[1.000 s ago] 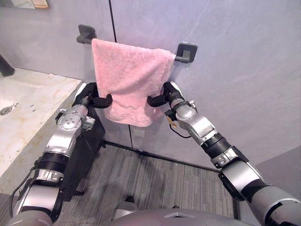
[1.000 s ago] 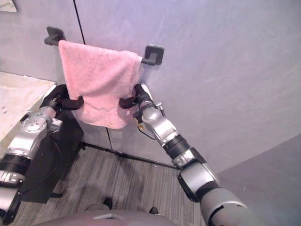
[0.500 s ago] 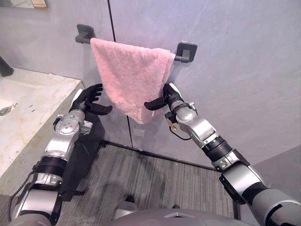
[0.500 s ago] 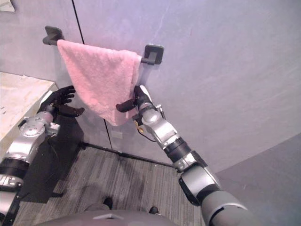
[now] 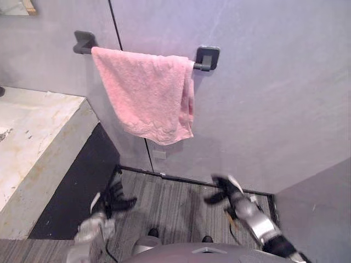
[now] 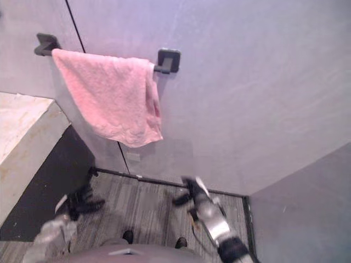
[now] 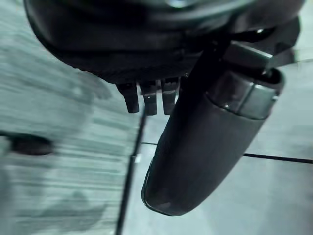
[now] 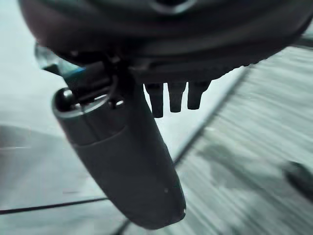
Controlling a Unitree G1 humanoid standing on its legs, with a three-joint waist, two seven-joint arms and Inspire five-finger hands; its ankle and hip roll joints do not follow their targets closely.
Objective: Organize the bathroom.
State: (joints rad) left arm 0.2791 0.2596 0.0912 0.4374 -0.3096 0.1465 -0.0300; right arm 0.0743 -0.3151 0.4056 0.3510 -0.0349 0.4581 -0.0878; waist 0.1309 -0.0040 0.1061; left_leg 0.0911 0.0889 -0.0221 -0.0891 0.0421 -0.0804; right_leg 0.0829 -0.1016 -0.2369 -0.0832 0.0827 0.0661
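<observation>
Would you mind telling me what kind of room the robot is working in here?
Most likely a bathroom: a pink towel hangs over a dark wall rail, and a pale stone counter stands at the left.

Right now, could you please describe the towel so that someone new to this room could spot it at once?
On the grey wall to the right of the pale counter, a dark rail runs between two brackets. The pink towel hangs draped over that rail, the only pink, soft thing here.

Silver-grey arms end in dark hands, left hand (image 5: 114,201) and right hand (image 5: 224,189), with black fingers (image 8: 168,100).
</observation>
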